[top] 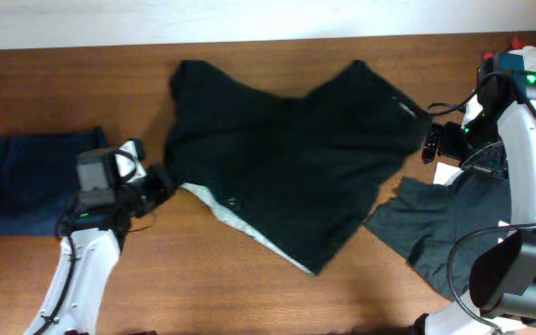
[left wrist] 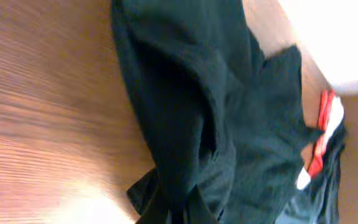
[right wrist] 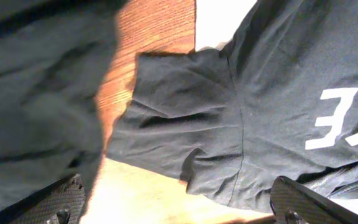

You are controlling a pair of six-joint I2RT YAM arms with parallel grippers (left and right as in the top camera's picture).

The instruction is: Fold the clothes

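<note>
Black shirt point(right wrist: 185, 130), white lettering point(right wrist: 347, 118), wooden table point(right wrist: 154, 25)

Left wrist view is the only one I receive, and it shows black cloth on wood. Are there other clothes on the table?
Observer: Yes. In the overhead view a folded dark blue garment lies at the left end of the table, apart from the black shirt.
Operator: Is the right gripper holding something?
Observer: No. The right wrist view shows the right gripper open, its fingers wide apart above dark cloth that bears white letters.
</note>
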